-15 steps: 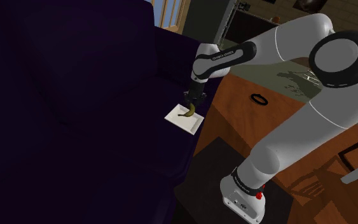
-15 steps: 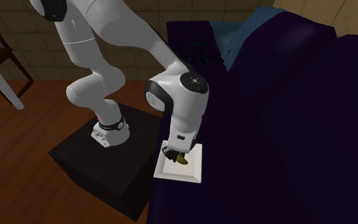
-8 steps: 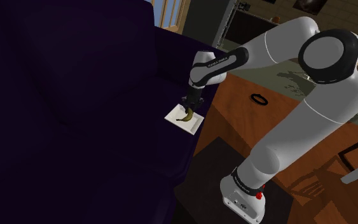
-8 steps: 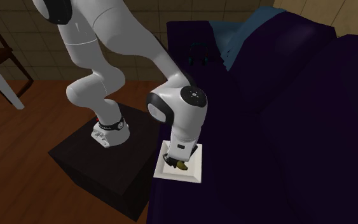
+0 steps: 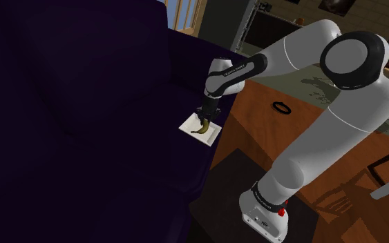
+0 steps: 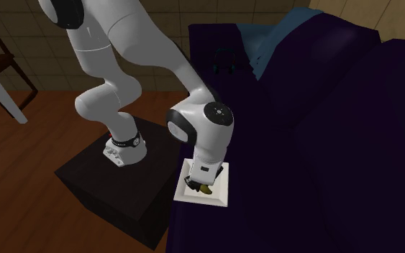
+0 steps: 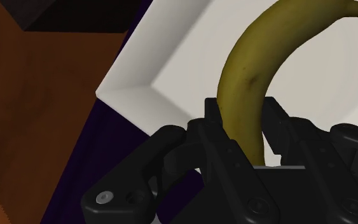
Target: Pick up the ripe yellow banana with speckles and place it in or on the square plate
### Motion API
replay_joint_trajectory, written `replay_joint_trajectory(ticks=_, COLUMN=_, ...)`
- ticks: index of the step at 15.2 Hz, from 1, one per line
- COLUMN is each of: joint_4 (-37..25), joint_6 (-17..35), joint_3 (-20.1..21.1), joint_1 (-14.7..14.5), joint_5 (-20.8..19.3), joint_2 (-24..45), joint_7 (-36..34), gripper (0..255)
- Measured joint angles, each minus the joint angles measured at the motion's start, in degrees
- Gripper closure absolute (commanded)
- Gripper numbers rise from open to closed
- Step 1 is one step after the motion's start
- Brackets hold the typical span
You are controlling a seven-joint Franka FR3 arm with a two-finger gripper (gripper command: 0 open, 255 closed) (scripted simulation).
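Observation:
My black gripper [image 5: 204, 116] is shut on the yellow-green banana [image 5: 201, 126], which hangs curved just over the white square plate [image 5: 211, 135]. The plate lies on the seat of a dark purple sofa [image 5: 82, 103], close to its edge. In the wrist view the two fingers [image 7: 212, 118] clasp the banana [image 7: 247, 70] on both sides, with the plate's [image 7: 171, 57] raised rim and flat inside right behind it. In the second exterior view the gripper [image 6: 199, 185] and banana [image 6: 205, 190] sit low over the plate [image 6: 219, 191]. Whether the banana touches the plate I cannot tell.
The dark stand [image 5: 255, 214] is on a wooden floor beside the sofa. A black ring-shaped thing [image 5: 280, 107] lies on the floor beyond the arm. A blue cushion [image 6: 265, 36] and a small dark object [image 6: 224, 61] rest further along the sofa.
The arm has lowered the banana closer to the plate. The gripper has stayed shut on it.

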State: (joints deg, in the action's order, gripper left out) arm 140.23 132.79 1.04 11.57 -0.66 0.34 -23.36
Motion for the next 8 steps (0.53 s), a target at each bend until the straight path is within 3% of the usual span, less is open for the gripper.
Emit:
replay_joint_trajectory(ticks=1, joint_4=0.0, joint_6=0.01, joint_3=0.0, joint_1=0.0, joint_5=0.0, joint_2=0.0, joint_7=0.0, gripper=0)
replay_joint_trajectory(ticks=8, joint_4=-0.27, joint_6=-1.0, joint_3=0.02, joint_1=-0.02, joint_5=0.04, joint_2=-0.77, joint_7=-0.01, gripper=0)
